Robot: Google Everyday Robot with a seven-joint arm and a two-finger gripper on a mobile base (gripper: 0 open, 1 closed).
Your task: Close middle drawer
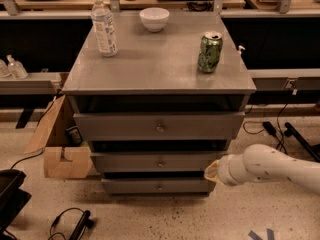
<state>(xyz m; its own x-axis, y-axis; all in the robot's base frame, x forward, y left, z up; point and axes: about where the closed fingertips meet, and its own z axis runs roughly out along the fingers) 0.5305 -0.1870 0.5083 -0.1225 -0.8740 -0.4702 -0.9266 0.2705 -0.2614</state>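
Observation:
The grey cabinet (150,59) has three drawers stacked in its front. The middle drawer (125,162) is the medium-width grey front with a small round knob (160,163); dark gaps show above and below it. My gripper (211,171) is at the tip of the white arm (270,170), which reaches in from the right. It sits by the right end of the middle drawer front, at about the gap above the bottom drawer (130,186). Whether it touches the front cannot be told.
A water bottle (103,26), a white bowl (154,19) and a green can (209,52) stand on the cabinet top. The widest top drawer (115,126) sticks out. A cardboard box (62,149) stands at the left, with cables (70,224) on the floor.

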